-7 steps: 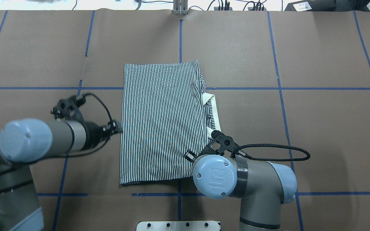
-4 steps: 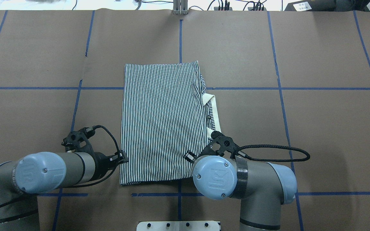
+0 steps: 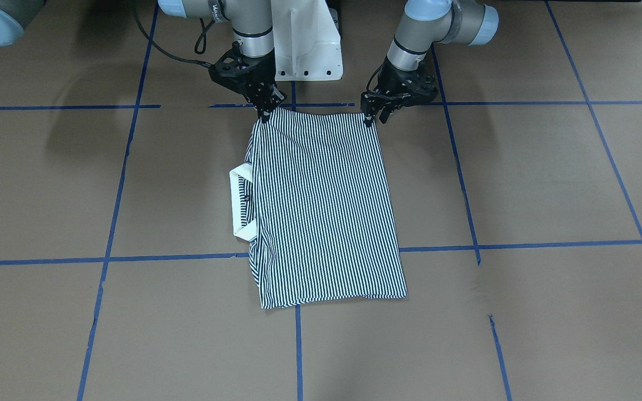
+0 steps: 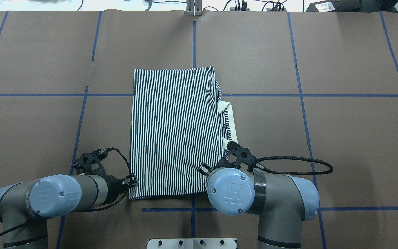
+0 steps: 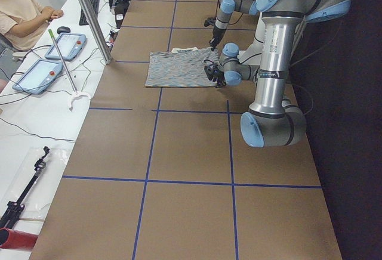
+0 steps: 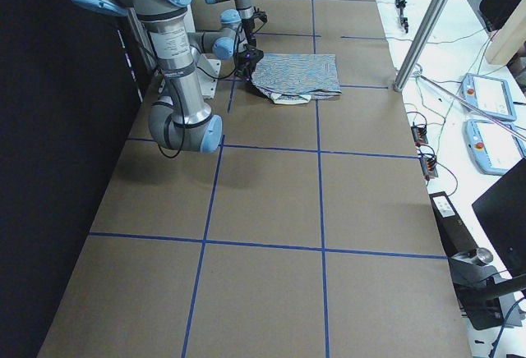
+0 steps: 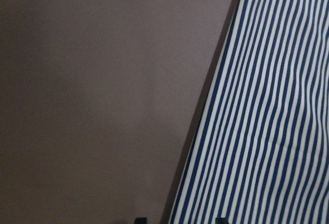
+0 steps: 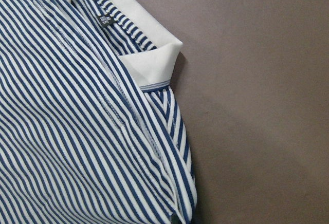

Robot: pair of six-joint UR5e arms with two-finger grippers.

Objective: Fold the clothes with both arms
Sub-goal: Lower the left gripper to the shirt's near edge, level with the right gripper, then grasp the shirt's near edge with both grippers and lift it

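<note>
1. Navy-and-white striped polo shirt point(image 4: 174, 131), one only, lies folded into a rectangle in the middle of the table point(image 4: 340, 145), with its long axis running away from the robot.
2. Its near edge meets the two grippers, one at each corner, neither nearer.
3. Left gripper point(image 3: 375, 118): fingers spread, straddling the shirt's edge.
4. Right gripper point(image 3: 265, 111): narrow, apparently pinching its corner.

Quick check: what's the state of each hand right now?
Left hand: open, at a robot-side corner of the polo shirt, not gripping.
Right hand: appears closed on the polo shirt's other robot-side corner.
</note>
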